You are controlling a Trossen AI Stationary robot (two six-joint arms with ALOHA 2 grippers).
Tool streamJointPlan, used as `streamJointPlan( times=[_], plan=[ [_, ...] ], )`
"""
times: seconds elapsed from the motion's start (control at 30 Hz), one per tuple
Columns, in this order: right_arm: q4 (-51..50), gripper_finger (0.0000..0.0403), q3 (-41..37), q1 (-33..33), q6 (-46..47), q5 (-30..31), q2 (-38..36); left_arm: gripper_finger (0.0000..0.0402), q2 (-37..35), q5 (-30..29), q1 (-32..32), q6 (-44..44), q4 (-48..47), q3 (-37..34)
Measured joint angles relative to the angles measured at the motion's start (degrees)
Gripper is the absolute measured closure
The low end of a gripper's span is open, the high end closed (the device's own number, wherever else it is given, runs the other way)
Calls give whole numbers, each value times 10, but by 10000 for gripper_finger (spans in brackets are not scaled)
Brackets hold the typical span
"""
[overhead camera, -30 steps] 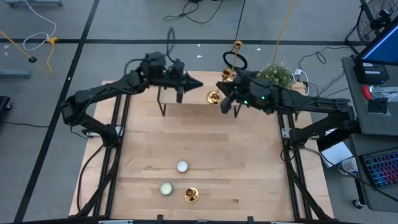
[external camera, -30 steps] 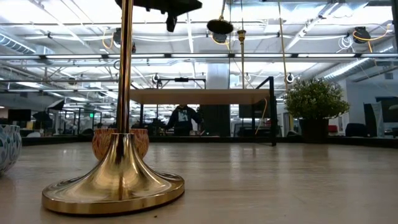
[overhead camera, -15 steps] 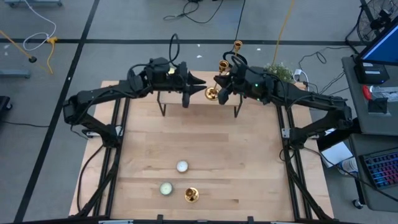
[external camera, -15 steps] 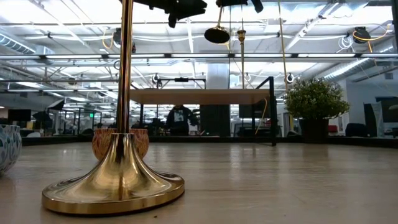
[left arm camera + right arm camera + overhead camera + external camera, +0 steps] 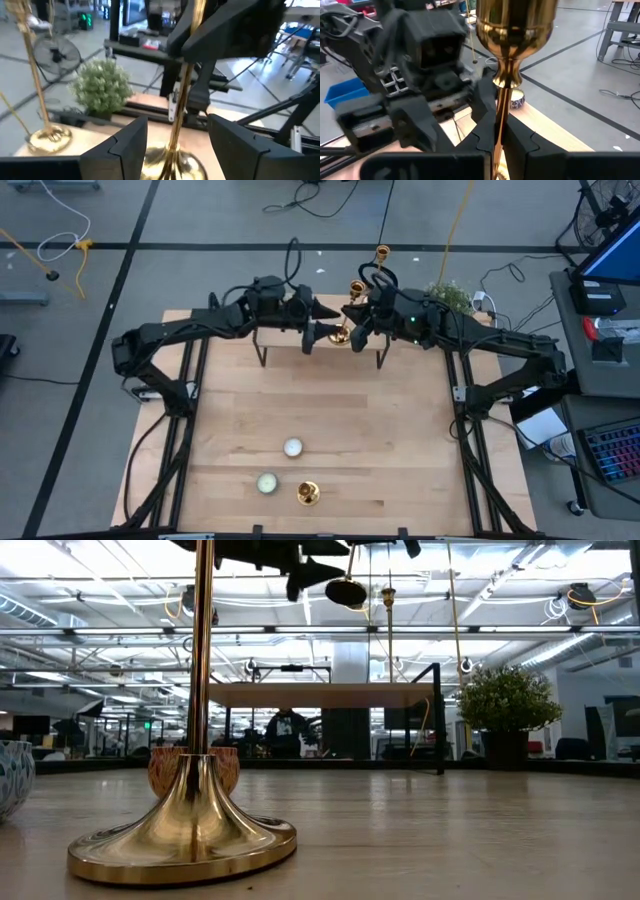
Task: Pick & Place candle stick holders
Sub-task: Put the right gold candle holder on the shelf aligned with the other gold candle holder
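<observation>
My right gripper (image 5: 500,142) is shut on a shiny gold candle stick holder (image 5: 348,310), held high above the table's far part. Its cup (image 5: 516,22) is on top and its round base (image 5: 346,591) hangs below. My left gripper (image 5: 175,145) is open, with one finger on each side of the stem (image 5: 176,112) just above the base, touching nothing. A second holder (image 5: 307,493) stands on its base near the front edge, close to the low camera (image 5: 185,835). A third holder (image 5: 35,75) stands by the plant. My right gripper pinches the holder's slim stem (image 5: 500,117) between its two fingers, below the cup. The fingers come in about level from the table's right and lie across the stem. The holder stands roughly upright in the hold, lifted clear of the table.
A white disc candle (image 5: 292,447) and a greenish one (image 5: 266,482) lie on the table's near half. A green plant (image 5: 445,298) stands at the far right corner. A blue patterned bowl (image 5: 10,775) sits at the low view's left. A black frame (image 5: 262,350) spans the far edge.
My left gripper has moved toward the table's right, up to the held holder, and has opened, so its fingers now flank the stem. My right gripper carried the holder a little toward the far edge, then kept still.
</observation>
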Motion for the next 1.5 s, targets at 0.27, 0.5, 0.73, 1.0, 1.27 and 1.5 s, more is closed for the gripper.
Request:
streamJointPlan(
  times=[0.27, 0.5, 0.73, 1.0, 1.27, 1.5],
  plan=[
    [-32, 391, 0, 3, -4, -1, 0, 211, 10, 6, -5, -11, 54, 0],
    [-34, 391, 1, 3, -6, -28, 7, 230, 17, 13, -6, -20, 55, 0],
    [-26, 391, 1, 6, -5, -43, 18, 236, 18, 20, -6, -27, 54, 0],
    [-27, 391, 0, 6, -6, -41, 19, 266, 18, 35, -6, -27, 32, 0],
    [-31, 391, 0, 7, -18, -9, 19, 287, 18, 24, -2, -26, 18, 0],
    [-37, 391, 0, 6, -54, 97, 13, 253, 18, 14, 24, -49, -30, 0]
  ],
)
